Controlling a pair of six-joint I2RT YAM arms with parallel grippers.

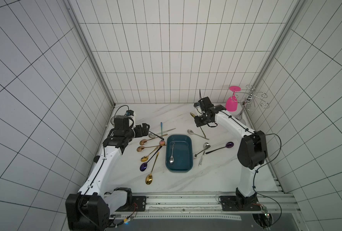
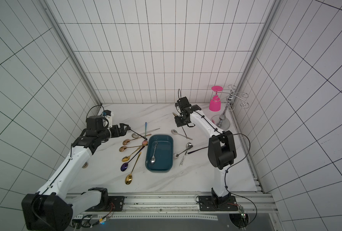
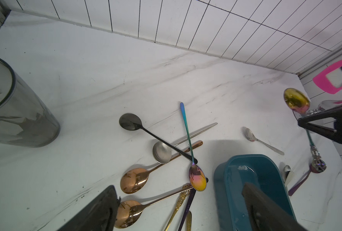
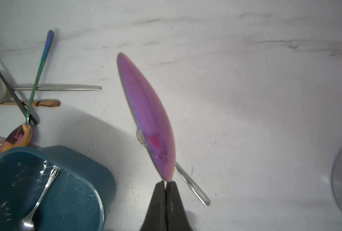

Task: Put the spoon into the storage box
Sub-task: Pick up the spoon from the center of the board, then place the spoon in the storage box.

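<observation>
While the left gripper [image 1: 145,128] stands wide open, holding nothing, beside the loose spoons [image 1: 152,148] left of the box [image 1: 184,160], the right gripper [image 4: 167,183] is pinched tight on the neck of an iridescent spoon [image 4: 148,116], raised beyond the box's far right corner. A silver spoon [image 1: 172,156] lies inside the box.

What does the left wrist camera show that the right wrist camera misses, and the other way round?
Left wrist only: the smoky grey cup and the tiled wall. Right wrist only: the whole silver spoon lying in the storage box, mostly hidden in the left wrist view. Both: the box, the rainbow-handled spoon, and the right end effector shut on an iridescent spoon.
</observation>
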